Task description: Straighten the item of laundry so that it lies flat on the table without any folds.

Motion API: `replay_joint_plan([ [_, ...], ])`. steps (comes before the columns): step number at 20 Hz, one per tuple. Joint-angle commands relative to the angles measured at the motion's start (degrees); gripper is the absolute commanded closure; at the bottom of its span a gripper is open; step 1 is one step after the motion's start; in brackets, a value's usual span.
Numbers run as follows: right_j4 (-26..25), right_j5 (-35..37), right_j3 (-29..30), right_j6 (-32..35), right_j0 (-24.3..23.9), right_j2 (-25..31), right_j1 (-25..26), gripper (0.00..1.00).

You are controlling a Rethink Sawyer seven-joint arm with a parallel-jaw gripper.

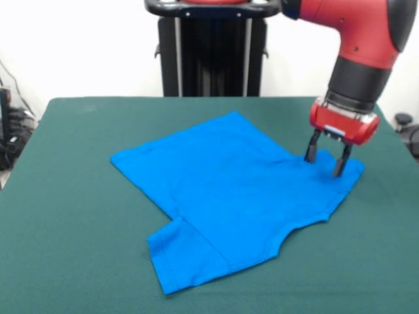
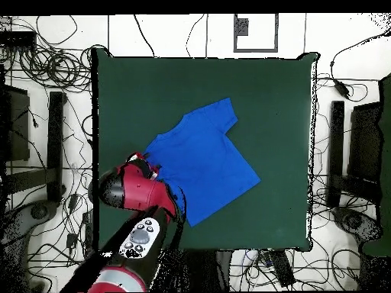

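You are looking at bare table (image 1: 72, 196) lying open all round the T-shirt (image 1: 222, 183); only the arm (image 1: 357, 59), with its gripper (image 1: 325, 160), is blocking one sleeve

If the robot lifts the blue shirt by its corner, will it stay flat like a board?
Probably not. The thin bright blue T-shirt shows soft wrinkles beside the open pincer, so it would likely droop. It lies loose on the dark green felt table and may drag or bunch when pulled.
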Motion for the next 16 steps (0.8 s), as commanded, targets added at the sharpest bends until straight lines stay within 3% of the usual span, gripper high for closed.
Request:
replay_joint_plan([
  [1, 1.94, 8.31, 4.34, 10.3, 0.03, 6.21, -3.76, 0.0],
  [9, 0.74, 12.23, 4.42, 8.62, -1.27, 5.24, -7.06, 0.0],
  [16, -1.67, 14.67, 2.49, 4.21, -6.41, 5.32, -8.35, 0.0],
])
